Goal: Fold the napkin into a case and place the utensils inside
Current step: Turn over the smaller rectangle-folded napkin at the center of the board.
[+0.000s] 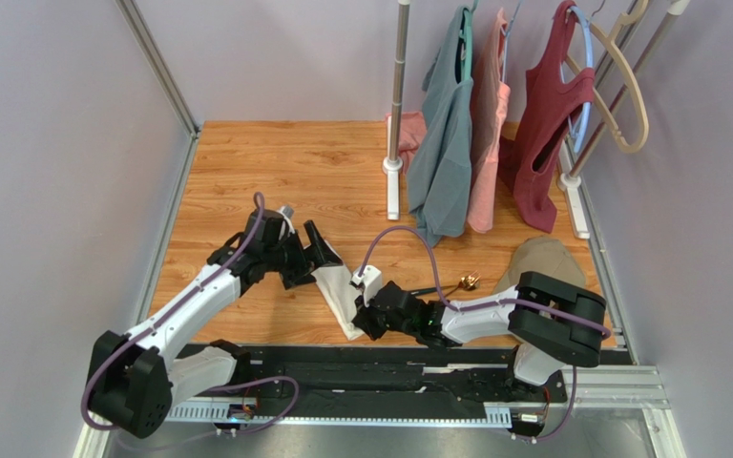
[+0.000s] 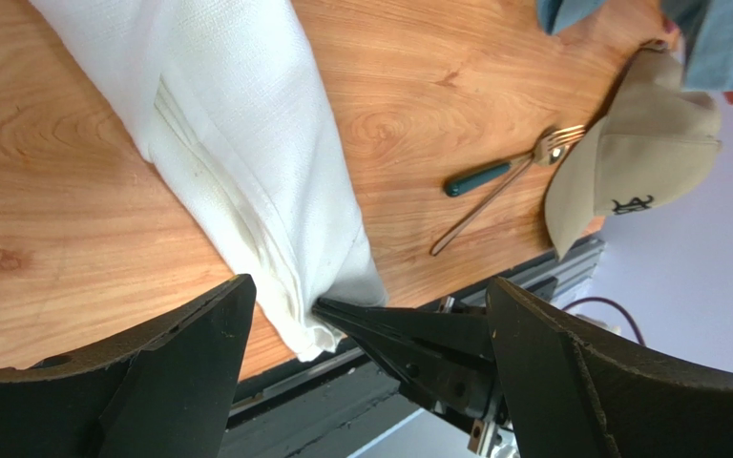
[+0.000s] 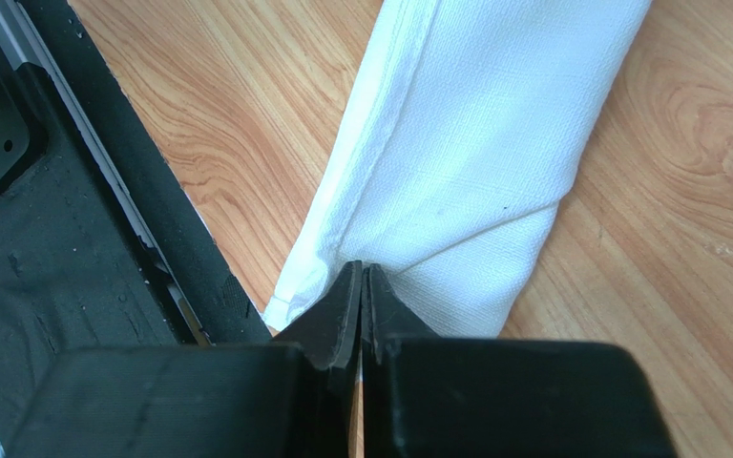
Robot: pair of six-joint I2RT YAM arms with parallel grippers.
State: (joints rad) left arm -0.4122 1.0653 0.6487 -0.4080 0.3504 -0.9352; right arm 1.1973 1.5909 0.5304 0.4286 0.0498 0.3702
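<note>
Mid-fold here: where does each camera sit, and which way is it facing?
Top external: above and behind the bases, facing down at the table; left claw and right claw show.
Left wrist: faces along its open claw toward napkin, fork, cap.
Right wrist: faces down its shut claw onto the napkin.
Shared: napkin in all three.

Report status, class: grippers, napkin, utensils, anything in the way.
Left gripper jaws wide open over napkin. Right gripper jaws shut at its near end. Utensils outside it, right beside cap.
</note>
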